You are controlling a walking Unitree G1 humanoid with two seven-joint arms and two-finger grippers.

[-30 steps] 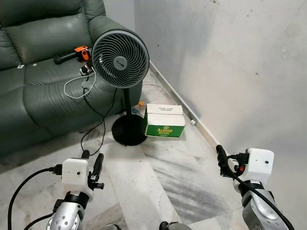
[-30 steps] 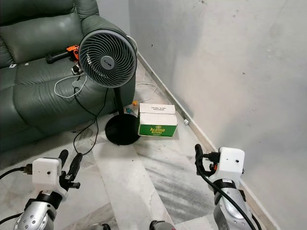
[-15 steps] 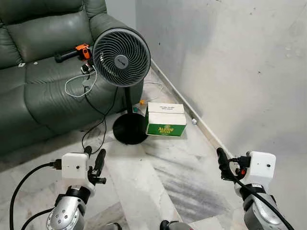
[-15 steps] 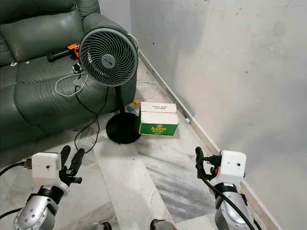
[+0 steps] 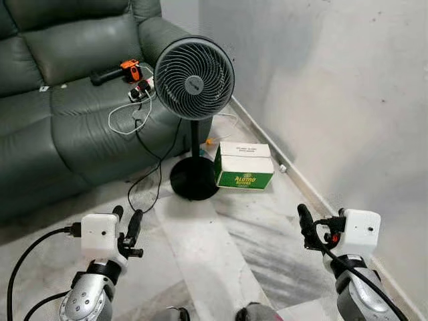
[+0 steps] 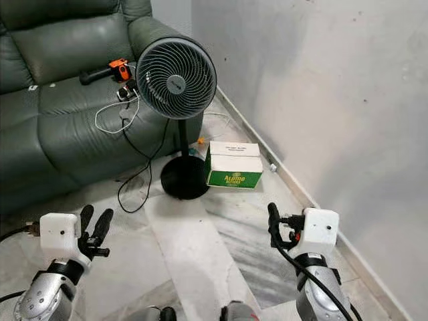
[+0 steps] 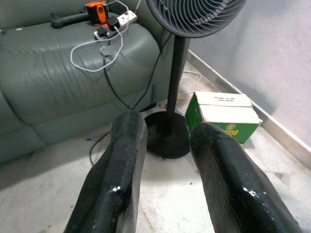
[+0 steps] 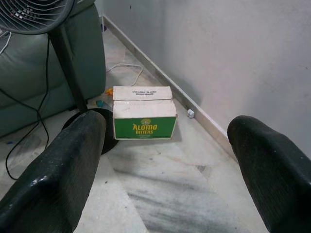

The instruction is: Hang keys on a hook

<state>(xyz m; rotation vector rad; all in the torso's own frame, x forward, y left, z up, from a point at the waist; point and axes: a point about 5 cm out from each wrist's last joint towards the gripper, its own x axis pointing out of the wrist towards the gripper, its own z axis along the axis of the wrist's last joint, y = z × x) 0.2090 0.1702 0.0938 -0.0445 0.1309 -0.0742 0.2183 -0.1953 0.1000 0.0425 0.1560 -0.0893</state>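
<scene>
Plainly, stage: searching; no keys and no hook can be made out.
Landmark: the standing fan on the marble floor, beside the green sofa.
Left pincer: raised short of the fan base, fingers slightly parted, holding nothing.
Right pincer: raised nearer the wall, fingers spread wide, holding nothing.
Box: green and white, touching or just beside the fan base, on the wall side.
Key relation: undecidable; which arm is nearer cannot be judged.
Next: probably looking around for both.
</scene>
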